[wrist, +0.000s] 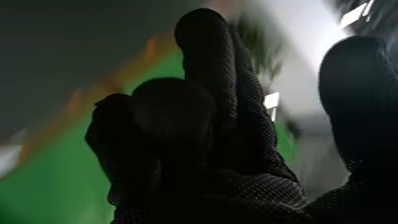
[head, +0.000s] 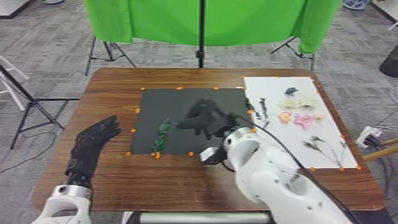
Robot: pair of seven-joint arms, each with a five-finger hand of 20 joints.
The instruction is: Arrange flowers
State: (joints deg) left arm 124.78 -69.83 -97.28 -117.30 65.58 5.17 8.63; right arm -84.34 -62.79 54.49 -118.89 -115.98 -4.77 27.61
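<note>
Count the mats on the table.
2: the black mat around the table's middle, and the white mat to its right, with a pink flower lying on it.

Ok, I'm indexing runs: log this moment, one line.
right hand over black mat; left hand open, left of mat; green sprig on mat

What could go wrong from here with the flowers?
The right hand is close to the green sprig on the black mat and might nudge it askew. The dark cable along the right arm could also catch loose stems on the white sheet if the arm swings over them.
</note>
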